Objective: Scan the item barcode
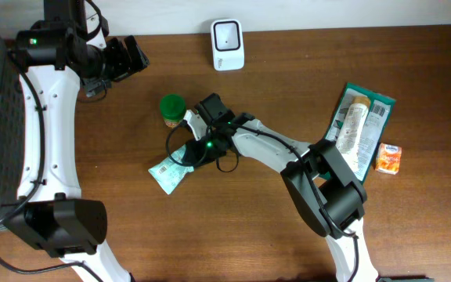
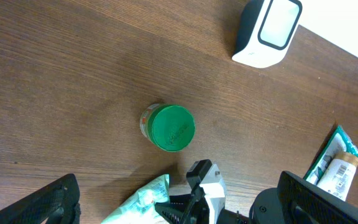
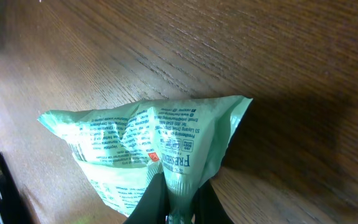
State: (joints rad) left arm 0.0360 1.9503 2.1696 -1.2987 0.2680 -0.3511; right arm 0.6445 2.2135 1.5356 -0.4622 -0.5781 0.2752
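The pouch (image 1: 169, 171) lies on the surface (image 1: 210, 235) near the jar (image 1: 172, 108). It looks like light, crinkly, floppy film, likely to sag, so an edge pinch suits. The right end effector (image 3: 178, 190) is clamped on its edge; the left end effector (image 1: 135, 56) gapes, empty.

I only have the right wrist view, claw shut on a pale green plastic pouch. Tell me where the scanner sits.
Observer: The white box-shaped scanner stands at the far edge of the brown wooden table, well beyond the pale green plastic pouch.
Operator: Report anything standing between them.
Observer: A small jar with a green lid stands upright close to the right claw, on the scanner side of the pouch.
Operator: Give me the left claw.
Observer: The left claw is open and empty, off to the scanner's left, apart from the pouch.
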